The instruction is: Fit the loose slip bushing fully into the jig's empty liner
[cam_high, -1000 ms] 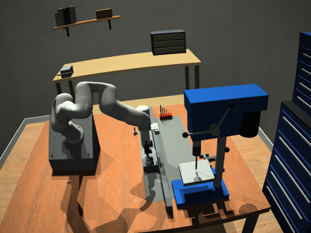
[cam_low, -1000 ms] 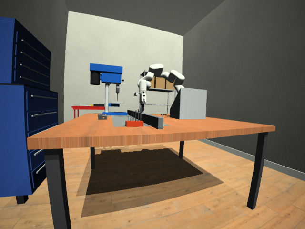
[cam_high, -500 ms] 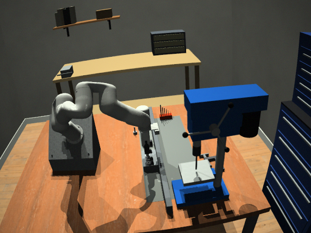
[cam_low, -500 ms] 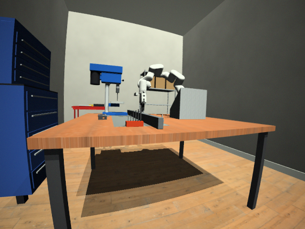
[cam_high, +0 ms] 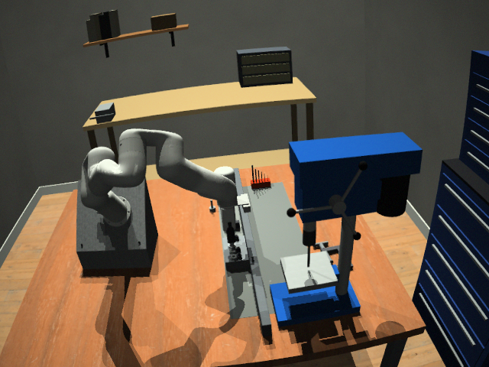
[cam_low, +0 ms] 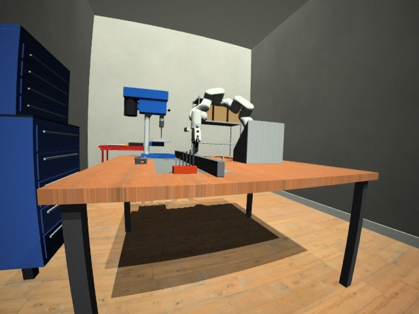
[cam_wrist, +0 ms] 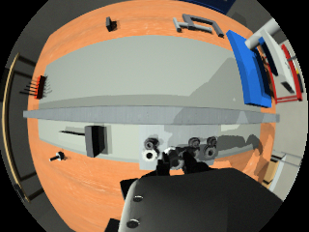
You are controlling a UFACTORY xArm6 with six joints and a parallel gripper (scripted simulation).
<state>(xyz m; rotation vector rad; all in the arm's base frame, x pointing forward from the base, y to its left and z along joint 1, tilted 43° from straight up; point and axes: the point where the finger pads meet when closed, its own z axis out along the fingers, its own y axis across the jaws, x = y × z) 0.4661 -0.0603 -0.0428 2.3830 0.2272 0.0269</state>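
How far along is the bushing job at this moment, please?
Done: the approach. The gripper hangs right over the jig and its liners. In hand: fingers narrowed; a held bushing cannot be made out. Left: flat seating isn't visible, and a small headed part stands loose on the table.

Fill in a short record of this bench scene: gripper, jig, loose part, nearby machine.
Gripper: pointing down over the jig, fingers partly closed; whether it holds a part cannot be told.
Jig: light grey plate with liners beside the long grey rail.
Loose part: small headed pin on the table, apart from the jig.
Machine: blue drill press across the rail.
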